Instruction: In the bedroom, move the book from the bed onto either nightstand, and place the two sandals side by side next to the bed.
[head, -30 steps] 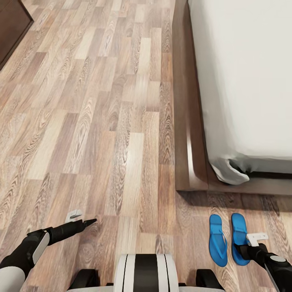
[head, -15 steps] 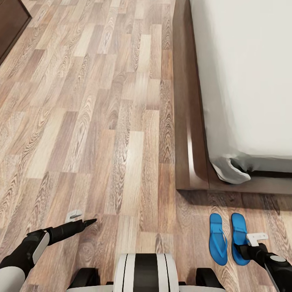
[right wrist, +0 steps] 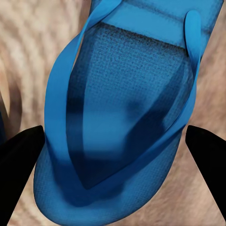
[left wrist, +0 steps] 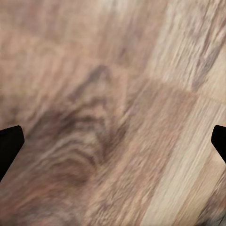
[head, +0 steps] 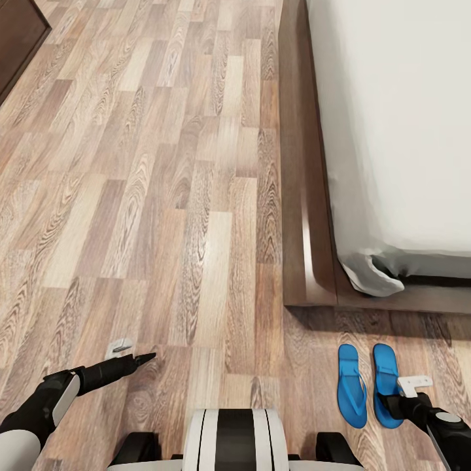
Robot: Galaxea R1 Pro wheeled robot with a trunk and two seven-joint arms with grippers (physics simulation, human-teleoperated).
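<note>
Between spread right fingers (right wrist: 21, 162), sandal (right wrist: 127, 117).

The floor (head: 163, 196) is showing mixed-tone wood planks with a grainy, matt look; the bed frame (head: 297, 196) is gleaming as dark polished wood, the mattress (head: 399, 131) is looking like smooth off-white cloth, and the sandals (head: 369, 386) are showing finely textured blue foam soles

Mixed-tone wood-plank floor (head: 163, 196) (evenly lit), dark brown cabinet (head: 16, 39) at the far corner.

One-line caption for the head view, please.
Two blue sandals lie side by side on the wood floor by the bed, the open right gripper above one.
</note>
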